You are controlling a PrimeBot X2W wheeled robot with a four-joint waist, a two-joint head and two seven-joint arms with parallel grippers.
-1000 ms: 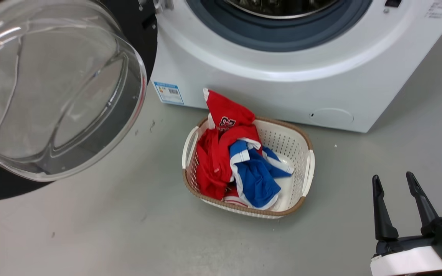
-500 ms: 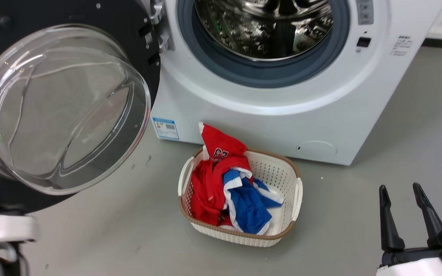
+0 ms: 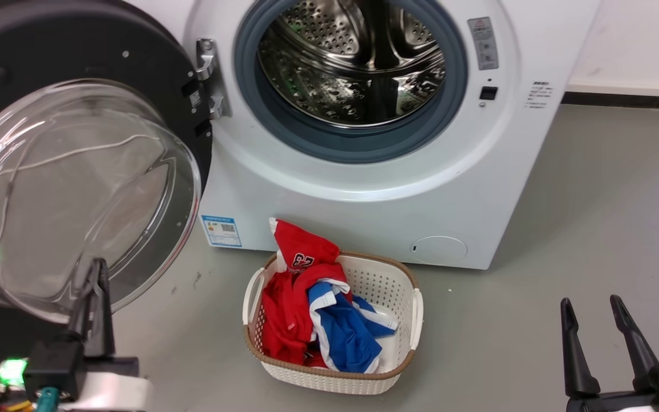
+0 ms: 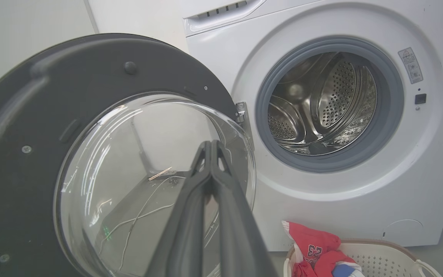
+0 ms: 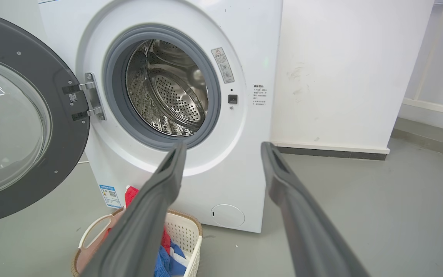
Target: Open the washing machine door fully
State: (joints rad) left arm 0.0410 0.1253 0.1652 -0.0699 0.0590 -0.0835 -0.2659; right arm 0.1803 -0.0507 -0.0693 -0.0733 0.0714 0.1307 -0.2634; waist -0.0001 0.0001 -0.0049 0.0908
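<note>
The door (image 3: 72, 189) stands swung wide on its hinge (image 3: 206, 74) at the left of the washing machine (image 3: 364, 194), baring the drum (image 3: 352, 68), with the left gripper (image 3: 98, 269) clenched on nothing low in front of it, the right gripper (image 3: 590, 302) spread apart, and a basket (image 3: 418, 303) of clothes (image 3: 306, 309) on the floor (image 3: 535, 229).

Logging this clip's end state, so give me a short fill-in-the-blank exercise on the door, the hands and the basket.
1. The washing machine door hangs open on the robot's ____ side of the drum.
2. The left hand is shut, while the right hand is ____.
3. The basket before the washing machine holds red and ____ clothes.
Missing words: left; open; blue.
</note>
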